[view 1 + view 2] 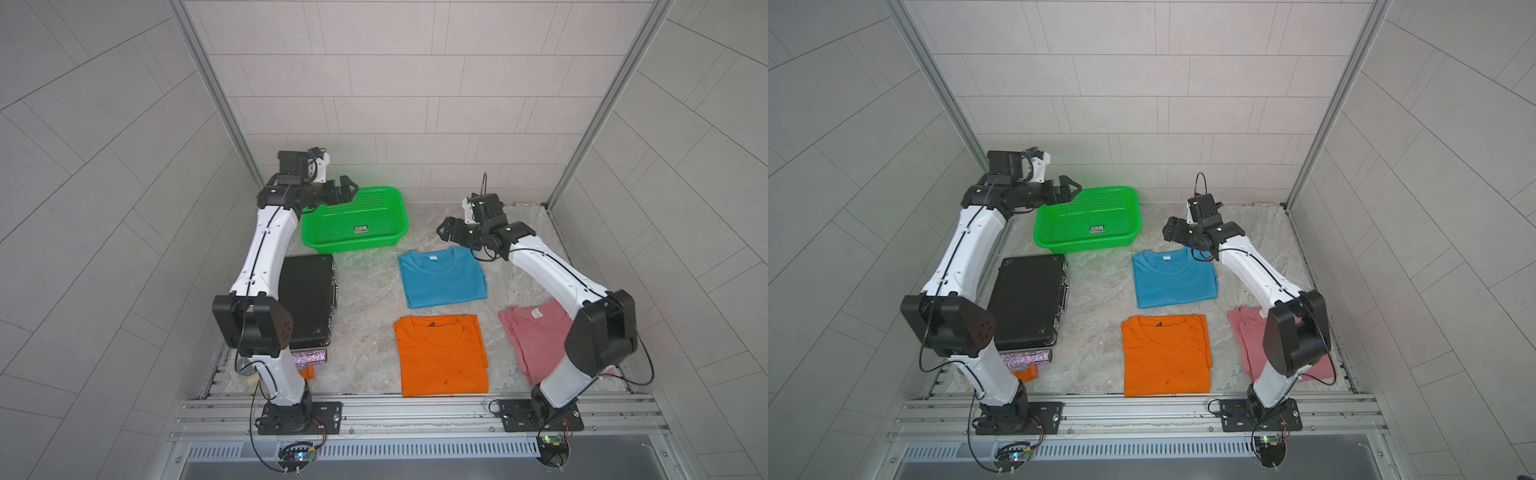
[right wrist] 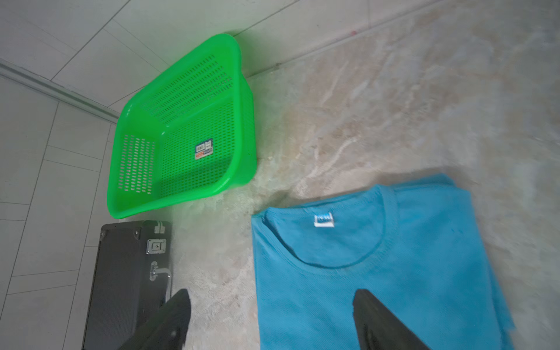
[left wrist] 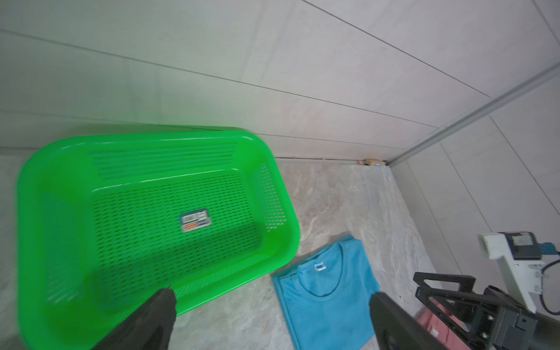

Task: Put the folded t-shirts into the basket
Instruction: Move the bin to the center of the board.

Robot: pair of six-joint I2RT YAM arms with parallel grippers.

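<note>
The green mesh basket (image 1: 353,246) (image 1: 1088,246) (image 3: 291,218) (image 2: 246,121) stands at the back with only a label inside. Three folded t-shirts lie flat on the table. The blue one (image 1: 442,276) (image 1: 1173,278) (image 3: 327,300) (image 2: 394,272) is in front of the basket to its right. The orange one (image 1: 440,357) (image 1: 1165,357) is nearer the front. The pink one (image 1: 536,336) (image 1: 1246,336) is partly hidden under my right arm. My left gripper (image 1: 348,189) (image 1: 1071,188) (image 3: 272,297) hangs open and empty over the basket's far left corner. My right gripper (image 1: 444,230) (image 1: 1168,230) (image 2: 271,295) is open and empty above the blue tee's collar edge.
A black flat case (image 1: 307,299) (image 1: 1027,303) (image 2: 121,272) lies left of the tees, under my left arm. A glittery piece (image 1: 309,357) and a small orange plastic piece (image 1: 306,372) sit in front of it. Tiled walls close in the back and both sides.
</note>
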